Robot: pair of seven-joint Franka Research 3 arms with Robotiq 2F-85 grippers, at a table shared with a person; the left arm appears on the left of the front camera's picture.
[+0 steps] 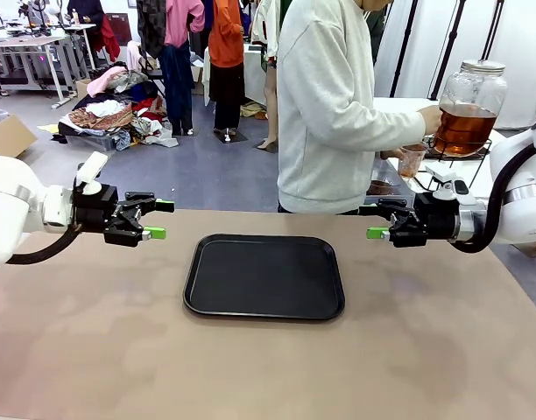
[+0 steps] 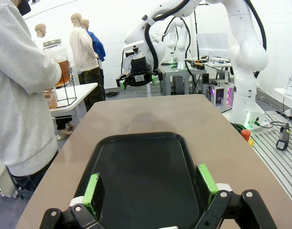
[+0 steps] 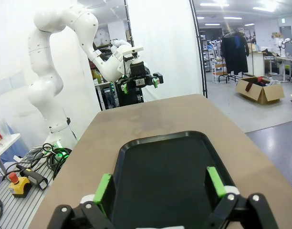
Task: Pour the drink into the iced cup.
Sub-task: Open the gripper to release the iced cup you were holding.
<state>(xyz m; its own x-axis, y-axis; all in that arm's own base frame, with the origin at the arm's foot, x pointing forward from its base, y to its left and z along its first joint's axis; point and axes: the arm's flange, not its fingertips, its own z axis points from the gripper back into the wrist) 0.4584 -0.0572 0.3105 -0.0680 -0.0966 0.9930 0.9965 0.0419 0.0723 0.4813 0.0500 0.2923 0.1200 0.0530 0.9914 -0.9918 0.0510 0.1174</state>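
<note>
The drink (image 1: 465, 127) is amber liquid in a big clear glass jar (image 1: 471, 92) with a metal lid, on a wire stand at the far right. The person's hand holds a clear cup (image 1: 412, 160) beside the jar's base; whether it has ice I cannot tell. In the left wrist view the jar (image 2: 60, 59) and the cup (image 2: 51, 98) stand at the left. My left gripper (image 1: 160, 220) hovers open and empty left of the black tray (image 1: 264, 276). My right gripper (image 1: 376, 222) hovers open and empty to the tray's right. Each faces the other across the tray.
The tray (image 2: 141, 162) (image 3: 165, 162) lies bare mid-table on the tan tabletop (image 1: 93, 350). The person (image 1: 329, 105) stands at the far edge, turned toward a white side table (image 1: 399, 109). Clothes racks and boxes are far behind.
</note>
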